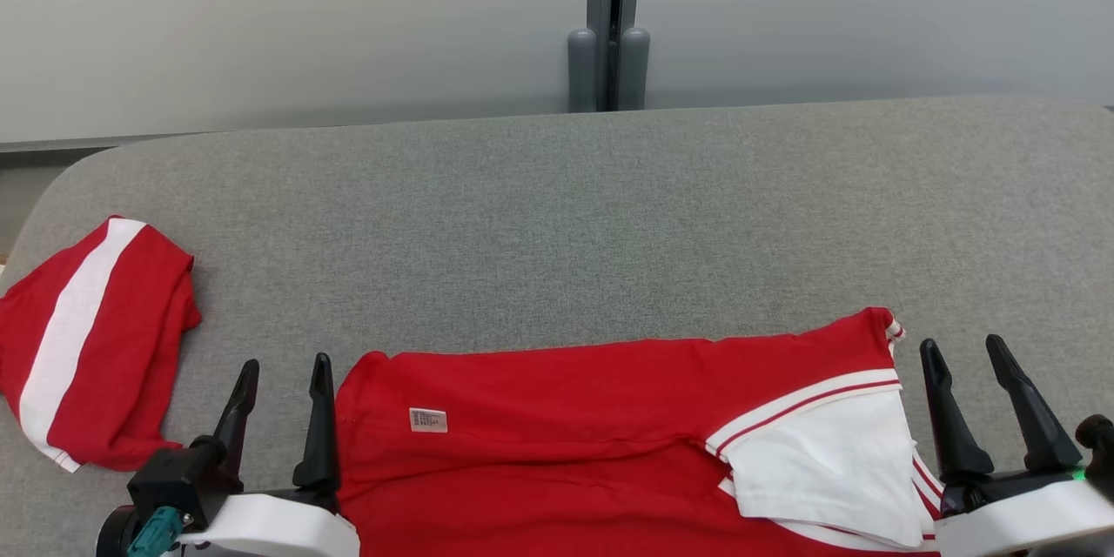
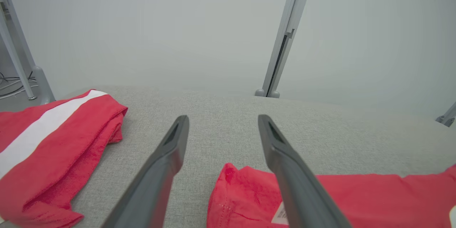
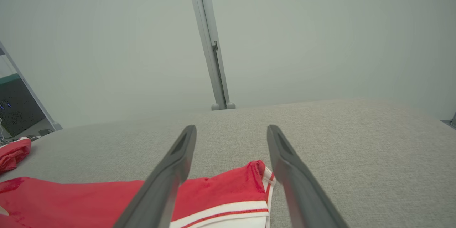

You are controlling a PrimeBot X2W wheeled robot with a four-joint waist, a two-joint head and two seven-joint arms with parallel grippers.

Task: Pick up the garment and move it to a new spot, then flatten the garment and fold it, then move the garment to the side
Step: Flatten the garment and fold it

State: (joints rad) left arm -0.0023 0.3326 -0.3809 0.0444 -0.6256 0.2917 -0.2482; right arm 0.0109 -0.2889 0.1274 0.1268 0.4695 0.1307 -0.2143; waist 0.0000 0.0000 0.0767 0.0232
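Observation:
The garment (image 1: 566,418) is a red shirt with white trim and a white collar, lying folded into a wide band at the near edge of the grey padded table (image 1: 557,218). A small white label shows on its left part. My left gripper (image 1: 287,361) stands open just off the garment's left end, with the red corner (image 2: 242,192) just right of its fingers and nothing held. Beside the garment's right end, my right gripper (image 1: 962,342) is open too, and the striped corner (image 3: 249,181) lies just left of its fingers, not gripped.
A second red garment with a white stripe (image 1: 96,339) lies folded at the table's left edge, also seen in the left wrist view (image 2: 53,142). A grey post (image 1: 609,61) stands behind the table against a pale wall. Bare grey surface stretches beyond the shirt.

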